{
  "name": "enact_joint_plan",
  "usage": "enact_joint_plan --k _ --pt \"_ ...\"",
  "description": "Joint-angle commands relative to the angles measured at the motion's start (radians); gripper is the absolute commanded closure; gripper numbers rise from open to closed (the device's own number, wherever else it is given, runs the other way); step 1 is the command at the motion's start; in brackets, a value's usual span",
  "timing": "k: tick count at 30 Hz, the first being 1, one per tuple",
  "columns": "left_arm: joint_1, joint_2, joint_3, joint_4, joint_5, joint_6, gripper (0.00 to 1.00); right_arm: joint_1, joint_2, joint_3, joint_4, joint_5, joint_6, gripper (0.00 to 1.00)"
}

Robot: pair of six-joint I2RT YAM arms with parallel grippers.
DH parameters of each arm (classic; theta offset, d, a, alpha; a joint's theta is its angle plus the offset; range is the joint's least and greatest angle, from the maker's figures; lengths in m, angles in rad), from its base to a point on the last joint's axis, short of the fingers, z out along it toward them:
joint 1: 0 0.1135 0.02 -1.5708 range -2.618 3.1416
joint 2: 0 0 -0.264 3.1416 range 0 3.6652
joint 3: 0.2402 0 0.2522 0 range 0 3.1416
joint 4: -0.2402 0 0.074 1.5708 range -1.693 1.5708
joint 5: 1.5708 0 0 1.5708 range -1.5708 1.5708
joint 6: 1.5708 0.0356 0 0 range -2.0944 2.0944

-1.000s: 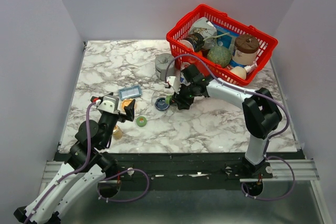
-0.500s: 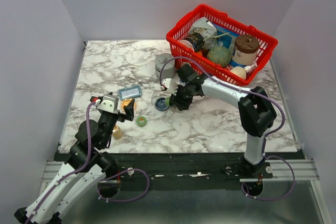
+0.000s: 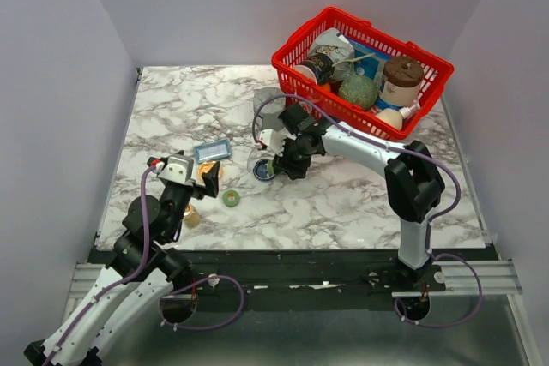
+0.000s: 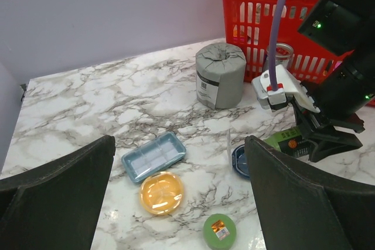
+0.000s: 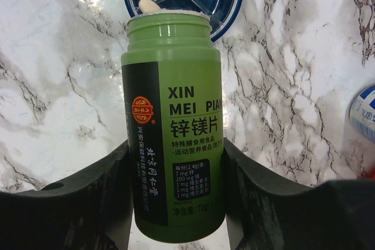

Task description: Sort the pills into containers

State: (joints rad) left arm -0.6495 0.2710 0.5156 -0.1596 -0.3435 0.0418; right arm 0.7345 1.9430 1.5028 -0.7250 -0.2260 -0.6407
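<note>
My right gripper is shut on a green pill bottle, uncapped and tipped with its mouth over the dark blue container. One pale pill lies at the bottle's lip. From above, this gripper hangs right beside the blue container. The orange container lies empty on the marble, left of the blue one. My left gripper stands wide open above the table, holding nothing, near the orange container.
The bottle's green cap lies in front of the orange container. A pale blue rectangular tray sits behind it. A grey round block stands further back. The red wire basket full of items fills the far right.
My right gripper has shifted a little to the left with the green bottle, closer over the blue container. The left arm has stayed still.
</note>
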Motion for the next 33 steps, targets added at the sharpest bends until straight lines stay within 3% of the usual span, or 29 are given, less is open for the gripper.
enact_joint_plan --k 1,33 --pt "0.010 -0.010 0.011 0.008 0.024 0.007 0.01 0.016 0.030 0.046 -0.059 0.048 -0.020 0.89" --pt "0.039 -0.003 0.014 0.014 0.069 0.001 0.01 0.023 0.100 0.157 -0.152 0.100 -0.013 0.89"
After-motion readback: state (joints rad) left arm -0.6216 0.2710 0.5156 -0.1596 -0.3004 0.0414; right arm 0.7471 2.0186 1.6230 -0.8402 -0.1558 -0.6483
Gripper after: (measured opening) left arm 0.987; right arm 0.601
